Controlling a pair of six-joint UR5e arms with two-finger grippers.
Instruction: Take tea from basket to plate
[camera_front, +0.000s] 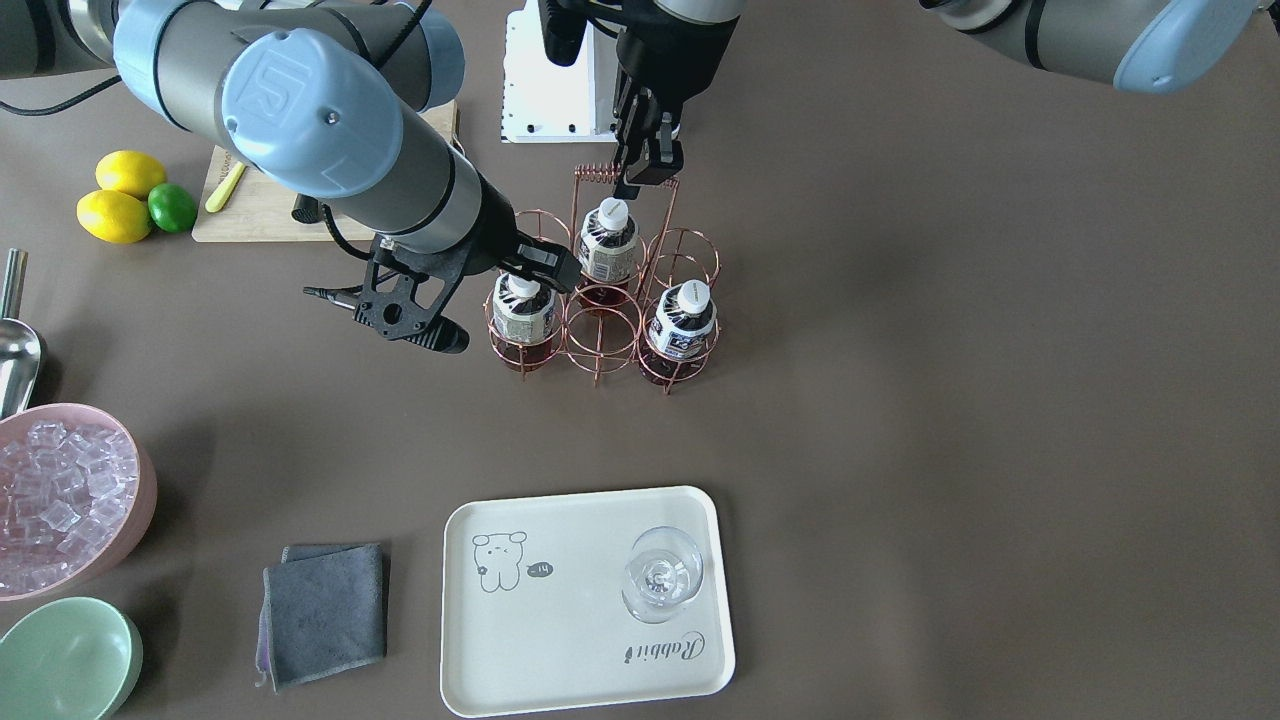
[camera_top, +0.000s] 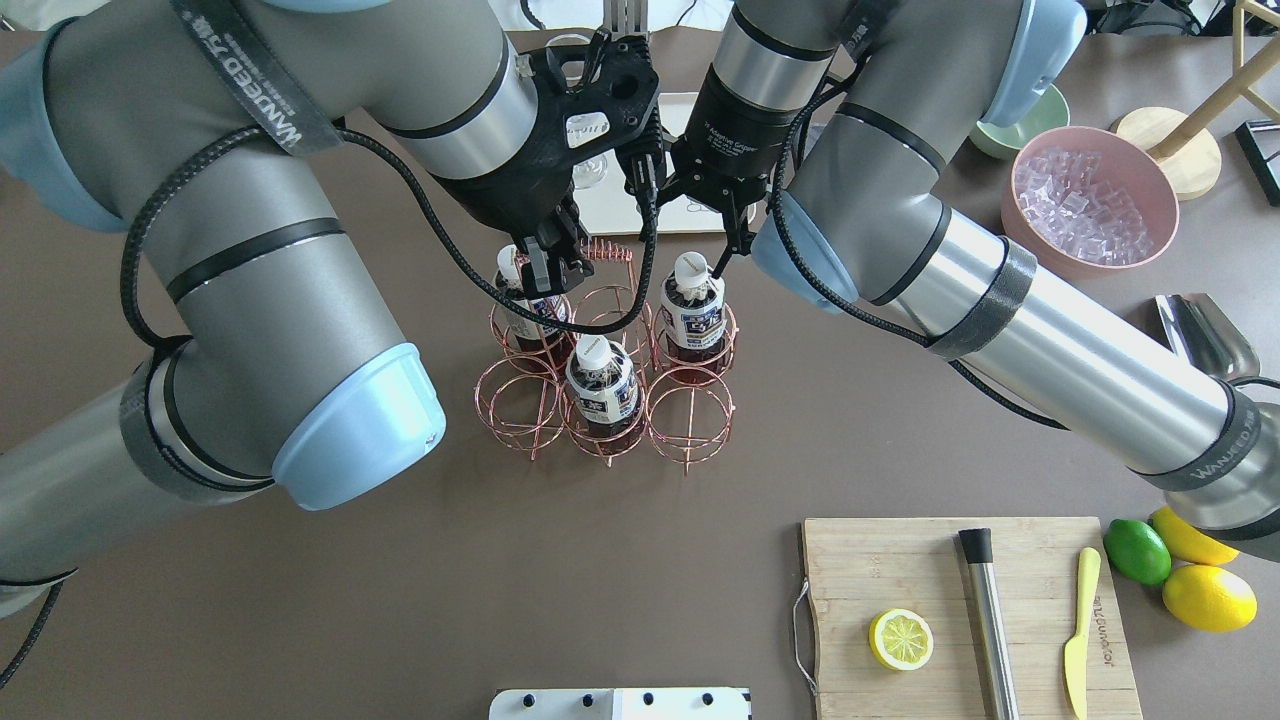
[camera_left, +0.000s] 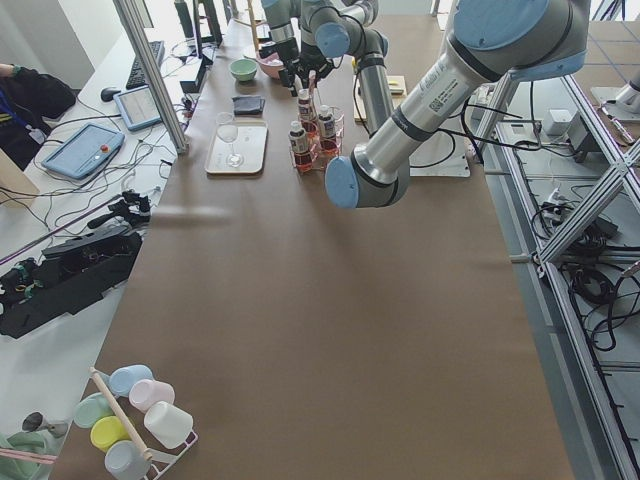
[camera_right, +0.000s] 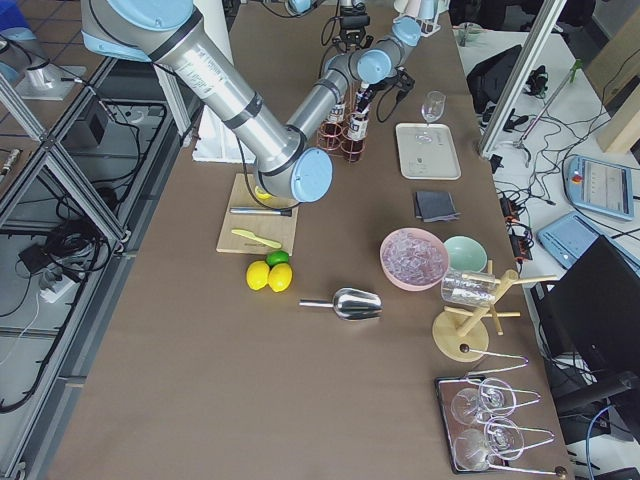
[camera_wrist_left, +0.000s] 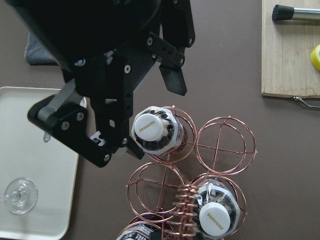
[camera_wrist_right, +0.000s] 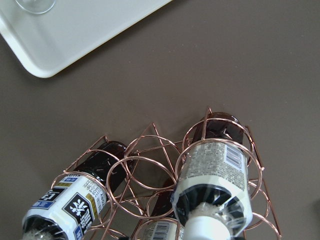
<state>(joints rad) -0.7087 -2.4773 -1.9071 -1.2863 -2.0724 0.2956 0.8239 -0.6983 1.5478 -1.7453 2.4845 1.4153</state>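
Note:
Three tea bottles stand in the copper wire basket (camera_front: 600, 357): one at the view's left (camera_front: 520, 315), one at the back (camera_front: 607, 250), one at the right (camera_front: 683, 325). My right gripper (camera_front: 525, 272) is open, its fingers (camera_wrist_left: 172, 82) on either side of the left bottle's white cap (camera_wrist_left: 150, 127); it also shows in the overhead view (camera_top: 705, 235). My left gripper (camera_front: 645, 178) is shut on the basket's handle (camera_front: 598, 173) beside the coil. The cream plate (camera_front: 560, 640) lies in front of the basket and holds no bottle.
A wine glass (camera_front: 662, 575) stands on the plate's right part. A grey cloth (camera_front: 325, 612), a pink bowl of ice (camera_front: 60, 495) and a mint bowl (camera_front: 65, 660) lie to the plate's left. A cutting board (camera_front: 260, 215), lemons and a lime (camera_front: 172, 208) sit far left.

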